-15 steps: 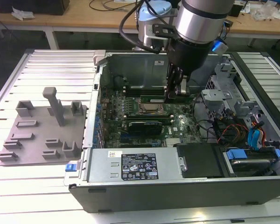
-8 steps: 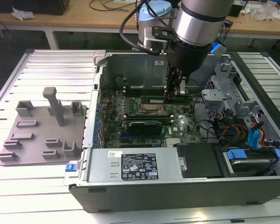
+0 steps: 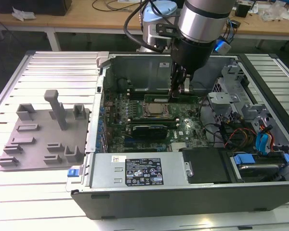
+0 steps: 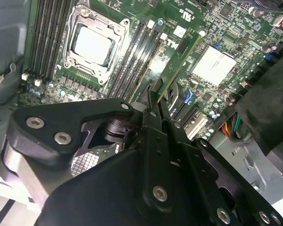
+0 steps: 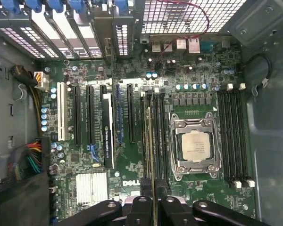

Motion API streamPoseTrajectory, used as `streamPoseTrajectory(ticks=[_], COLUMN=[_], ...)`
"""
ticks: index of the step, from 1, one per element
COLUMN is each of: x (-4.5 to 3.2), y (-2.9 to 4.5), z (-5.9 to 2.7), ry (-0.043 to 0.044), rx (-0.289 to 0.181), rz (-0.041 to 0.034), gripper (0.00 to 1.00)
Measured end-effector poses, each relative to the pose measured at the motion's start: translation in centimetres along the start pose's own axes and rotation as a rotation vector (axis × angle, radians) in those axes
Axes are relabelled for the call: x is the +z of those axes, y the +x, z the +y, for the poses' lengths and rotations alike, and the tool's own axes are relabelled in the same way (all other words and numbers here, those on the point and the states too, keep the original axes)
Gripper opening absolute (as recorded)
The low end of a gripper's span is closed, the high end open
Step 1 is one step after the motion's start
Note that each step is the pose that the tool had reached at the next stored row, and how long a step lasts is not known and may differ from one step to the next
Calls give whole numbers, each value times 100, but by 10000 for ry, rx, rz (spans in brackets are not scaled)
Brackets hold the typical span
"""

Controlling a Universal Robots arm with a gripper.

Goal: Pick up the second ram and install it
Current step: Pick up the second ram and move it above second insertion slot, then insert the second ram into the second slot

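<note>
Risks first: the second ram (image 5: 153,141) hangs edge-on over the bank of memory slots (image 5: 161,132) just beside the CPU socket (image 5: 195,143). These slots are narrow and packed close, so a small sideways offset would likely land it on a slot wall or in the neighbouring slot. If the stick sits tilted in the grip, 1 end would go in before the other and jam. Pushing down then could bend the board or stress the motherboard (image 5: 99,188). Notch against slot key is too small to check here, and so are the end latches. A wrong way round or a shut latch would block seating. The grip is on 1 short stretch of a thin board, so a slip under load seems possible.

Hand: in the second wrist view the hand (image 4: 156,95) has its fingers (image 4: 150,96) drawn nearly together, clamped on the flat faces of the green stick near its middle. The rest of the stick runs out over the slots. The exterior view shows the hand (image 3: 179,90) low inside the open computer case (image 3: 183,187), above the socket area. Cannot tell whether the stick's lower edge touches a slot yet. The grey holder tray (image 3: 43,139) lies on the table (image 3: 48,65), well apart.
</note>
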State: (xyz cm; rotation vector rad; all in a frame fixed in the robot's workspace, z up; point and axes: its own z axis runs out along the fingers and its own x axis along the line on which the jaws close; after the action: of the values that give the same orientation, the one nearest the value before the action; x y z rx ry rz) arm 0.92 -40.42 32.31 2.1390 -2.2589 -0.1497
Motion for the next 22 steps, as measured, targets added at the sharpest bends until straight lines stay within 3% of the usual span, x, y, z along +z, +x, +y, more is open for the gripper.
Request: streamPoseTrajectory(ticks=[8, 14, 17, 22], x=[0, 27, 56, 73], y=[-3, -2, 0, 0], z=[0, 1, -1, -2], ry=[0, -12, -16, -18], rx=[0, -19, -24, -27], rz=[-3, -228, -288, -322], gripper=[11, 11, 11, 11])
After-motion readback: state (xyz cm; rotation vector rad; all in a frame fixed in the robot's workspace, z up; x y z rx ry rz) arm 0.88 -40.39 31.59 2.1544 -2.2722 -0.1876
